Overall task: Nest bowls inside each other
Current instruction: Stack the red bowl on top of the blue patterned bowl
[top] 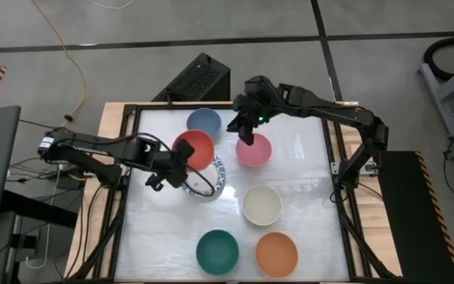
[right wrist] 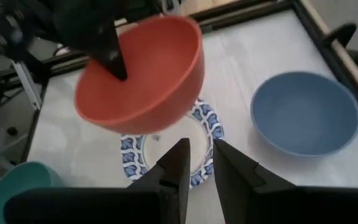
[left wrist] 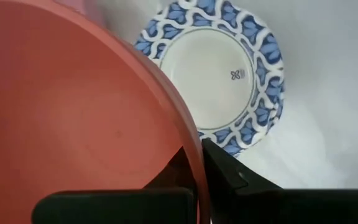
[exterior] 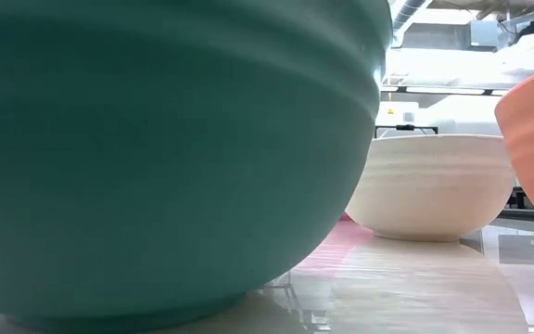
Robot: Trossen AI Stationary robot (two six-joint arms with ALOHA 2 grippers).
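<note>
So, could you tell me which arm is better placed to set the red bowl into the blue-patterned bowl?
The left. Its tool is shut on the red bowl by the rim, holding it raised over the blue-patterned bowl. The right tool is by the pink bowl, holding nothing.

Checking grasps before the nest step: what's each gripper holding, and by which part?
Left gripper: red bowl, pinched at its rim, lifted over the blue-patterned bowl. Right gripper: nothing.

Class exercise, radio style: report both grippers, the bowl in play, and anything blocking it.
Left gripper shut on red bowl, held above patterned bowl. Right gripper at pink bowl, grip unclear. Nothing blocking.
</note>
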